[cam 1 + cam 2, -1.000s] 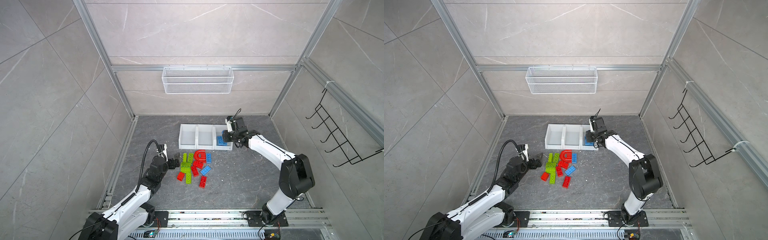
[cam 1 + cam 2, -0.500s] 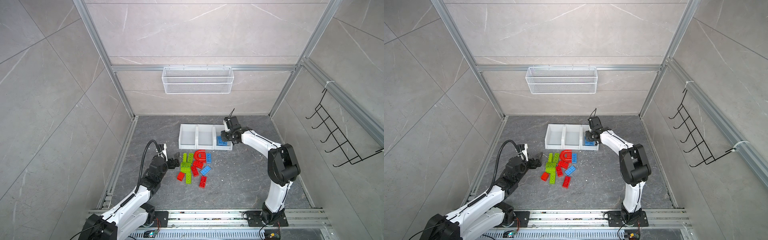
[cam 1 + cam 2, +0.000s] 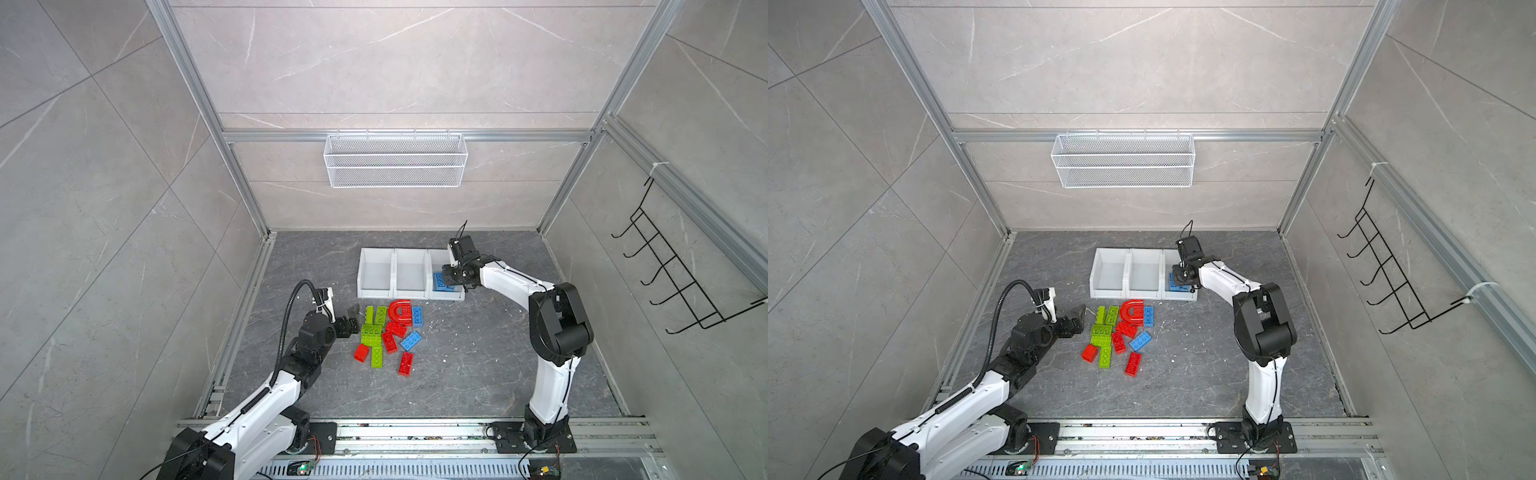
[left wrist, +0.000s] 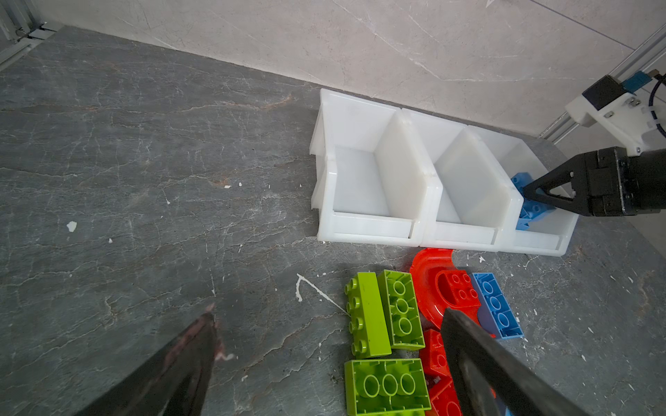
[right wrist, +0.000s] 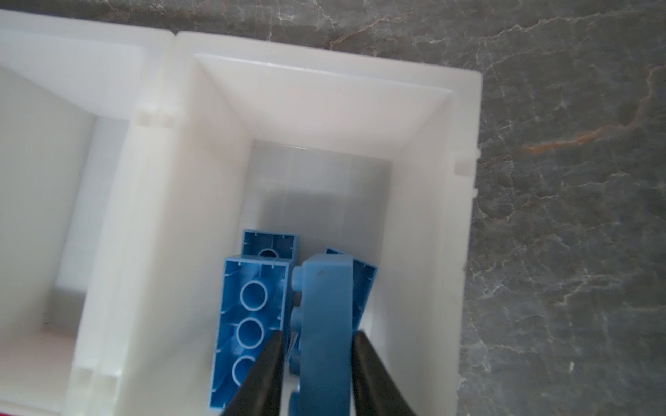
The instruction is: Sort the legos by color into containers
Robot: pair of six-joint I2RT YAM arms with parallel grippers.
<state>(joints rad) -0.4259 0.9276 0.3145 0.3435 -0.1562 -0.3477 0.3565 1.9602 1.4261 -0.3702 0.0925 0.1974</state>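
The right hand [image 5: 316, 335] reaches down into the bin [image 5: 324, 83] at the 3 o'clock end of the containers [image 3: 376, 254]. Its two black fingers [image 5: 263, 374] flank a blue brick [image 5: 324, 317] that stands on its long edge, studs turned toward one finger. The fingers sit close on either side, but I cannot tell whether they press on it. Just beside it in the same bin, more blue legos [image 5: 248, 317] lie hollow side up.

The left hand [image 4: 328, 313] hovers low over the bench [image 3: 478, 365], fingers spread wide apart, at 9 o'clock of the loose legos [image 3: 388, 336]. That pile lies at 6 o'clock of the containers. The red arch [image 3: 400, 303] is nearest the bins, with a small red brick [image 4: 456, 288] inside its curve. A blue piece [image 3: 417, 316] sits at the arch's 3 o'clock and lime green bricks [image 3: 376, 316] at its 9 o'clock. A red brick [image 3: 405, 363] marks the pile's 6 o'clock edge.

On the back wall at 12 o'clock hangs a wire basket [image 3: 395, 160], and on the side wall at 3 o'clock a black hook rack [image 3: 673, 282].
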